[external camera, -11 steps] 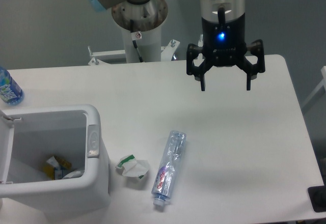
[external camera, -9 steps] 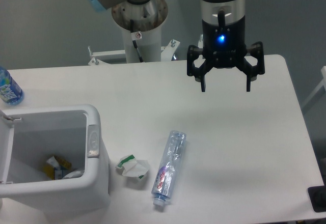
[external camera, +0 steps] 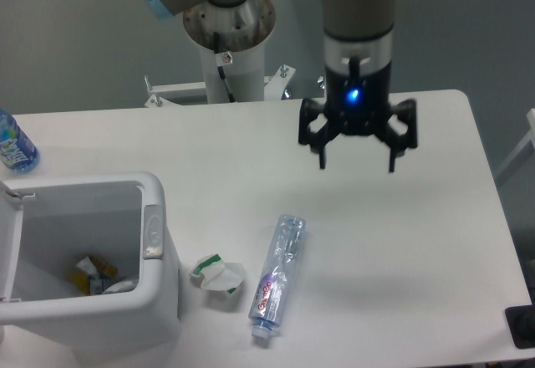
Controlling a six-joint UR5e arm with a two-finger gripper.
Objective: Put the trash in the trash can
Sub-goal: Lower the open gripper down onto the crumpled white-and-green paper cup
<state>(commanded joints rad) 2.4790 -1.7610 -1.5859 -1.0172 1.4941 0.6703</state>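
Jaws spread wide, nothing held; the gripper (external camera: 355, 167) has been shifted lower and leftward since a moment ago. Crushed bottle (external camera: 277, 279) and crumpled wrapper (external camera: 218, 273) lie below-left on the counter (external camera: 418, 242), trash can (external camera: 159, 234) farther left. Approach judged begun.

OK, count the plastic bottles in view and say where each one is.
2. A crushed bottle lies on the table right of the white wrapper; an uncrushed blue-labelled bottle stands at the far left edge, partly cut off.
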